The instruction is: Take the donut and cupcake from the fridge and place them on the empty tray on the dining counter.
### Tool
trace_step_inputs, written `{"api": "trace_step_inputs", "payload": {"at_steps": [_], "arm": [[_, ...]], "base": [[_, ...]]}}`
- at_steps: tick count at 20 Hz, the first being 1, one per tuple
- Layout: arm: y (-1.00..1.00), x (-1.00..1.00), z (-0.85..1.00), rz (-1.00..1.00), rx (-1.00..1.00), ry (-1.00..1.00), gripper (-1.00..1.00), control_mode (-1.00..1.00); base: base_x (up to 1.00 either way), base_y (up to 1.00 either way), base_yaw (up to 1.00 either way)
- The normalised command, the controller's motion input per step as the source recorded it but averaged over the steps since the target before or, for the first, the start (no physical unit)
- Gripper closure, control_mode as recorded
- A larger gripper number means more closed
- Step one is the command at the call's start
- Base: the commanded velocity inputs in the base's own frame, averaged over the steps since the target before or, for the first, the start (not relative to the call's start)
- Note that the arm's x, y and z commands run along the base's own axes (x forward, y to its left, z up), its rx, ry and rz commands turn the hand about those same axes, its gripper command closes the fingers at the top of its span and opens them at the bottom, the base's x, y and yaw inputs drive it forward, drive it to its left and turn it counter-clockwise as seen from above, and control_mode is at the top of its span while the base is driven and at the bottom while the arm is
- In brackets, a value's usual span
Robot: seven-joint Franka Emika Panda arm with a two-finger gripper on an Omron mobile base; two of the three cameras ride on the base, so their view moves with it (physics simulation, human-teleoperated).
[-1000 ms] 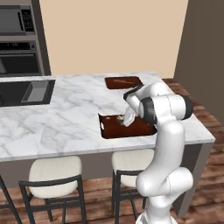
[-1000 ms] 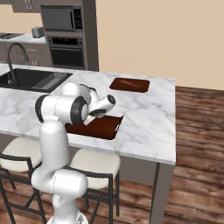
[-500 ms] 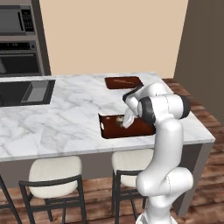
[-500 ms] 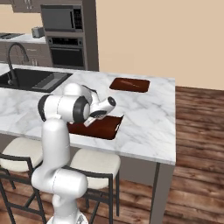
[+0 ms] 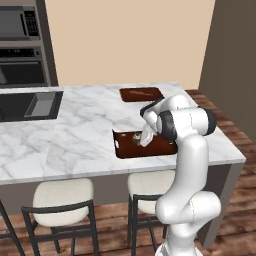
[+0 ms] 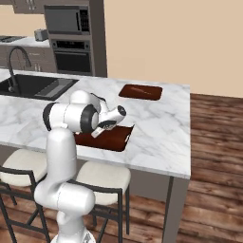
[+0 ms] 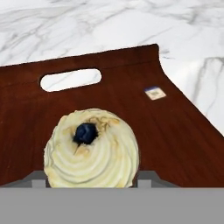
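Note:
The cupcake (image 7: 91,148), with a cream swirl top and a dark berry, sits low over the dark brown tray (image 7: 175,131) near its pale handle slot. My gripper (image 7: 92,180) is shut on the cupcake, a fingertip on each side of it. From the left base view the gripper (image 5: 145,140) reaches down into the tray (image 5: 122,149) on the dining counter (image 5: 75,130), and the cupcake (image 5: 136,138) shows as a small dark lump at the fingers. The right base view has the hand (image 6: 98,132) over the tray (image 6: 116,139). The donut and the fridge are out of view.
A smaller flat brown board (image 5: 141,93) lies at the counter's far side. The dark inset sink (image 5: 30,105) is at the left, with a faucet (image 6: 14,61). Stools (image 5: 60,197) stand under the near edge. Ovens (image 6: 71,52) line the back wall.
The arm has shifted very slightly over the tray. The cupcake stays between the fingers.

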Motion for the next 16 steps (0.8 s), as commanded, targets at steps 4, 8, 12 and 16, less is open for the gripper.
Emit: {"api": "trace_step_inputs", "payload": {"at_steps": [4,8,12,16], "arm": [[0.04,0.03,-0.15,0.00,0.00,0.00,1.00,-1.00],[0.06,0.00,-0.15,0.00,0.00,0.00,-1.00,-1.00],[0.01,0.00,-0.13,0.00,0.00,0.00,-1.00,-1.00],[0.00,0.00,-0.07,0.00,0.00,0.00,-1.00,-1.00]], "base": [[0.00,0.00,0.00],[0.00,0.00,0.00],[0.00,0.00,0.00],[0.00,0.00,0.00]]}}
